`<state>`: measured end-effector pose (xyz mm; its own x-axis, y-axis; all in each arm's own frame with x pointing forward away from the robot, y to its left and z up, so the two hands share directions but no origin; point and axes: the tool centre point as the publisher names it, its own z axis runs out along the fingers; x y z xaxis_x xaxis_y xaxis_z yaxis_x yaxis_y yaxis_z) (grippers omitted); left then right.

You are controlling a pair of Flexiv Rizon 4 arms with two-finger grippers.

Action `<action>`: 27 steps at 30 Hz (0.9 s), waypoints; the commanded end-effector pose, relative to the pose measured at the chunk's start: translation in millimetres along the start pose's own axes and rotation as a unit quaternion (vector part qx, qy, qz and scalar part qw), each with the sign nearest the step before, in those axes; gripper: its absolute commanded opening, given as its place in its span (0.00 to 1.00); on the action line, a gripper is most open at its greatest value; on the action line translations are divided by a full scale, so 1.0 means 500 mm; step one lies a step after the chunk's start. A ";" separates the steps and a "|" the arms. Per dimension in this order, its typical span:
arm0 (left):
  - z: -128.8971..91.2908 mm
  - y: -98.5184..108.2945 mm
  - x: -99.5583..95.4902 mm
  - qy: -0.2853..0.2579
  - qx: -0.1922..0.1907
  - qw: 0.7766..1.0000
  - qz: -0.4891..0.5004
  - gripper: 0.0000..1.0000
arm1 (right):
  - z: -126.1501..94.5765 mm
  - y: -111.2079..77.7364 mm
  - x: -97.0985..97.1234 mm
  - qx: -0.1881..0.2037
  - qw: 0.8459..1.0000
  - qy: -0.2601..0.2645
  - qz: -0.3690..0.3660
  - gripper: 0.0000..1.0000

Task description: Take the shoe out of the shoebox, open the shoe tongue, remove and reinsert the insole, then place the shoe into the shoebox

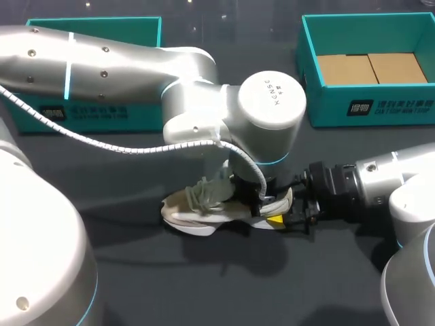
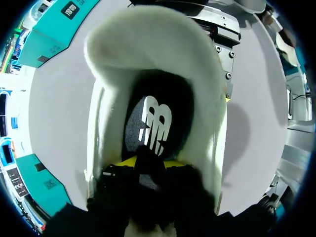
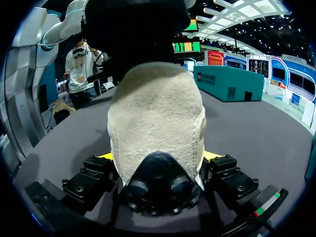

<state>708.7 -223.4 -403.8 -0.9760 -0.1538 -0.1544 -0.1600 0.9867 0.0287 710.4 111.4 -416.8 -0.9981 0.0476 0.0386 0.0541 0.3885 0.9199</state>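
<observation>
A cream shoe [image 1: 204, 207] lies on its sole in the middle of the dark table, toe towards my left. My right gripper [image 1: 284, 216] comes in low from the right and is shut on the shoe's heel [image 3: 155, 113], a yellow tip on each side. My left arm reaches over from the left, and its gripper [image 1: 262, 198] points straight down into the shoe's opening. In the left wrist view the black insole [image 2: 153, 118] with a white logo lies inside the shoe, its near end at the left gripper [image 2: 148, 163]. Whether it is pinched is hidden.
An open teal shoebox [image 1: 370, 109] with brown cardboard in it stands at the back right. A second teal box [image 1: 95, 112] stands at the back left, partly behind my left arm. Bare table lies in front of the shoe.
</observation>
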 end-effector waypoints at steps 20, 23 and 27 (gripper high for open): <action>-0.012 0.049 -0.058 0.120 0.054 0.991 -0.012 0.00 | 0.005 0.002 0.002 0.002 1.000 0.000 0.000 0.00; -0.031 0.061 -0.060 0.135 0.074 0.988 -0.004 0.00 | 0.005 0.002 0.002 0.002 1.000 0.000 0.000 0.00; -0.052 0.071 -0.057 0.135 0.094 0.986 0.003 0.00 | 0.005 0.002 0.002 0.002 1.000 0.000 0.000 0.00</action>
<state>725.4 -204.1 -381.3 -0.9838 -0.1347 0.1179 -0.1460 0.9849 -0.0927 711.1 113.3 -414.6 -0.9981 0.0475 0.0393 0.0547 0.3878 0.9201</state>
